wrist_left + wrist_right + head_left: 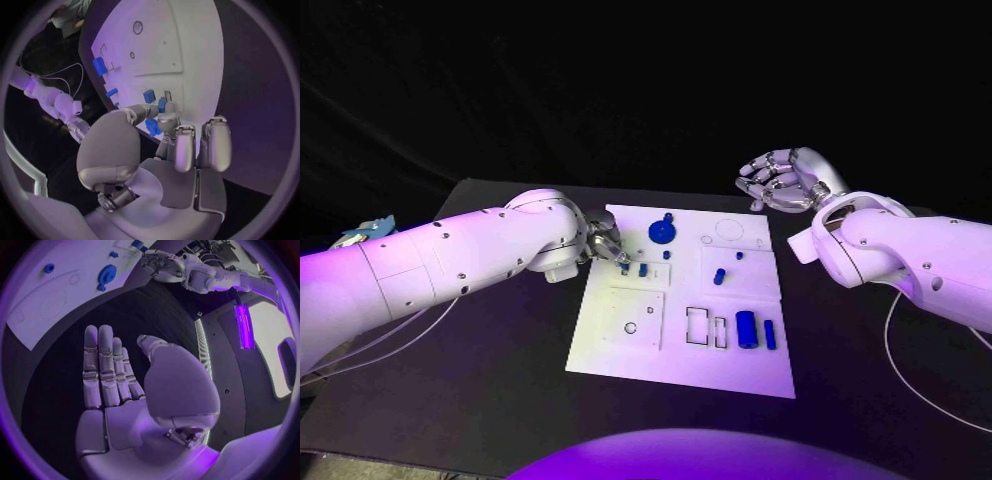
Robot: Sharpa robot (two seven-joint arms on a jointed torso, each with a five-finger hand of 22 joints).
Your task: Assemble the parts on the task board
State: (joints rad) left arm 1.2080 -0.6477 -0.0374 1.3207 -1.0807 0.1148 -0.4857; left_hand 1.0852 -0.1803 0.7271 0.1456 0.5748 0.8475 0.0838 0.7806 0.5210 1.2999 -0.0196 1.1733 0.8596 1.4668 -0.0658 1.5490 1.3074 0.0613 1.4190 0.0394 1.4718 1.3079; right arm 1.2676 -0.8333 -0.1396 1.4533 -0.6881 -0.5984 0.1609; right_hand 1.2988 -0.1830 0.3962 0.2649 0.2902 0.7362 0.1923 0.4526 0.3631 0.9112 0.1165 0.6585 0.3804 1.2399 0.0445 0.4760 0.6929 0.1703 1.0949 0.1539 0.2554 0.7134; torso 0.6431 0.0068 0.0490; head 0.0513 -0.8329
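Left silver many-fingered hand (pixel 604 246) positioned at left edge of flat white rectangular task board (pixel 625 345), thumb and one finger pinching small blue plastic part (pixel 152 127) above board surface; remaining fingers (pixel 214 145) extended side by side. Right silver many-fingered hand (pixel 783 180) raised clear of black table (pixel 473 380) beyond far right corner of board, holding nothing, fingers (pixel 100 365) straight and pressed together, thumb apart. Located on board: round blue disc part (pixel 661 232) near far edge, short blue peg (pixel 720 277) at centre, blue cylinder (pixel 747 329) beside slim blue bar (pixel 770 334) near right edge.
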